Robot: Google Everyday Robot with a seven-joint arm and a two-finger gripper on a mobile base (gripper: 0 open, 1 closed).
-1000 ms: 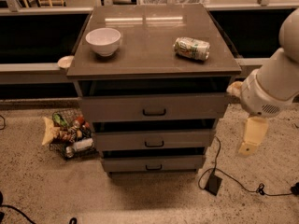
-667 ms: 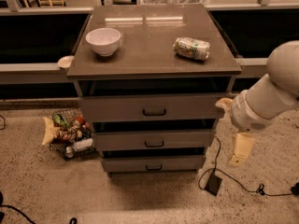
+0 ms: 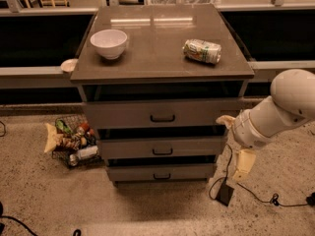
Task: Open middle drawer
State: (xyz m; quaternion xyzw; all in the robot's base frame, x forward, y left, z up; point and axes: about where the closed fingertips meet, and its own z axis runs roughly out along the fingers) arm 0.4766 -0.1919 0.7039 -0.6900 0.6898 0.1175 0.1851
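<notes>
Background: speckled floor is seen around a grey-brown table [image 3: 157, 67], with dark shelving behind it.
Table top: a white bowl [image 3: 109, 43] is set near the left edge, and a can [image 3: 202, 51] is laid on its side near the right edge.
Middle drawer [image 3: 128, 148]: placed in the table's front, between the tall top drawer [image 3: 123, 114] and the slim bottom drawer [image 3: 133, 173]. It is judged not yet pulled out.
Handle [image 3: 162, 152]: centred on the middle drawer, untouched.
Gripper [image 3: 236, 142]: held off the front right corner of the table, about level with the middle drawer and well apart from the handle.
Jaws: spread fully open.
Arm pose: the white forearm [image 3: 275, 114] is slanted down and inward from the right, wrist lowest.
Risk: the front right corner could be struck if the gripper is swung across too close.
Risk: the top drawer's handle could be caught instead if height is misjudged.
Risk: the floor cable [image 3: 256, 196] under the arm could be snagged.
</notes>
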